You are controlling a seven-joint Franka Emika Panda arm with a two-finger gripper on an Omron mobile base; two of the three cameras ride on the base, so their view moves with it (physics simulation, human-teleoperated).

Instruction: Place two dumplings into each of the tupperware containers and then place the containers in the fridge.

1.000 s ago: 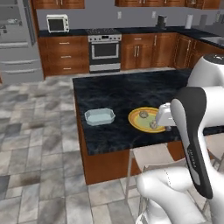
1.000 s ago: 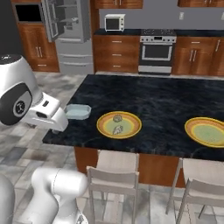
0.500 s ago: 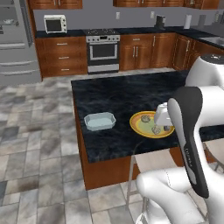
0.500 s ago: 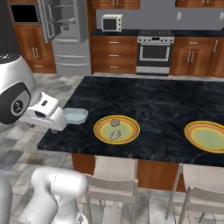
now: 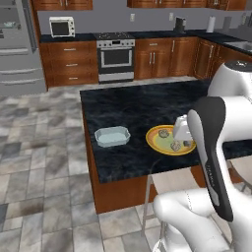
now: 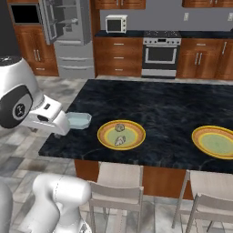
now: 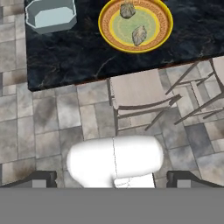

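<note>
One pale-blue tupperware container (image 5: 112,136) (image 6: 78,120) (image 7: 50,15) sits empty near the left end of the dark island counter (image 5: 128,106). Right beside it is a yellow orange-rimmed plate (image 5: 158,141) (image 6: 132,135) (image 7: 111,27) with two dumplings on it (image 7: 127,9) (image 7: 139,35) (image 6: 120,128). My gripper (image 7: 113,181) hangs open and empty above the floor and stool in front of the counter, well short of the plate. The grey fridge (image 5: 15,47) (image 6: 67,32) stands at the far left of the room, its shelves showing in the right base view.
A second yellow plate (image 6: 216,141) lies further right on the counter. Stools (image 6: 119,191) (image 7: 138,94) stand along the counter's near edge. A steel oven (image 5: 115,54) and a microwave (image 5: 61,27) are at the back wall, across open tile floor (image 5: 44,162).
Both base views have shifted slightly, so the camera has moved with the base. The container, plate and dumplings keep their places on the counter. The gripper stays open.
</note>
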